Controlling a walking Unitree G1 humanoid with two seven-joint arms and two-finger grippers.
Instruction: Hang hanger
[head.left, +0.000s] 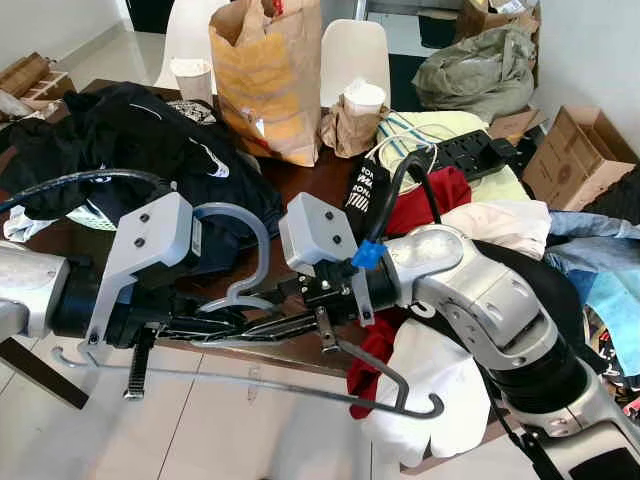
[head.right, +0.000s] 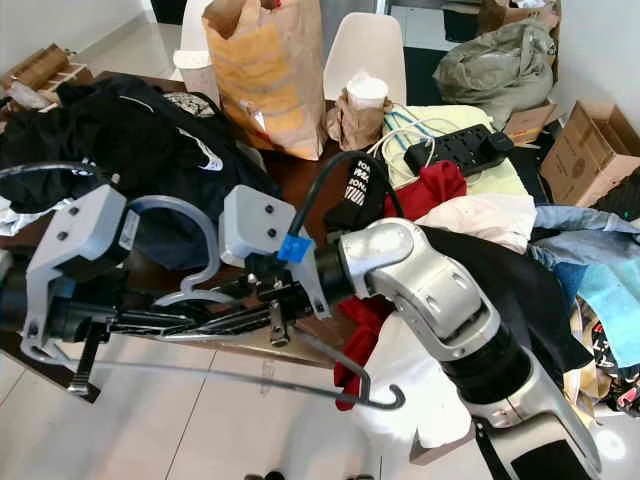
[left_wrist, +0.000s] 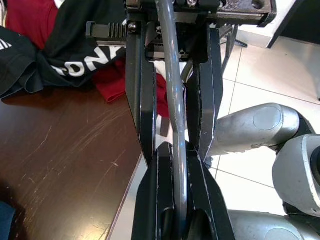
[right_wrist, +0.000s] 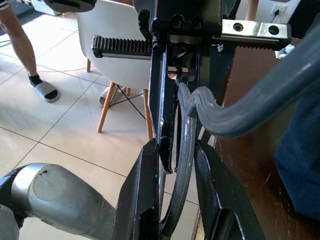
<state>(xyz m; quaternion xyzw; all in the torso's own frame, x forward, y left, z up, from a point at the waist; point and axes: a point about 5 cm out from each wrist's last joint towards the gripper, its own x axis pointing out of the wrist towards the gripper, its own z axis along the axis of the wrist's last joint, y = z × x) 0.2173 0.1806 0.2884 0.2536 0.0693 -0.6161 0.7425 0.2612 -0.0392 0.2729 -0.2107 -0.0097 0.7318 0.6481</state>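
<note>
A grey hanger is held level over the front edge of the brown table, hook upward and long lower bar below. My left gripper reaches in from the left and is shut on the hanger's neck; in the left wrist view its fingers press tight on the grey rod. My right gripper comes from the right, facing the left one. Its fingers straddle the same rod with small gaps, open. The two sets of fingertips overlap.
Black clothes and red, white and blue garments cover the table. A paper bag, cups, a power strip and white chairs stand behind; cardboard boxes right. A person's leg stands on the tiled floor.
</note>
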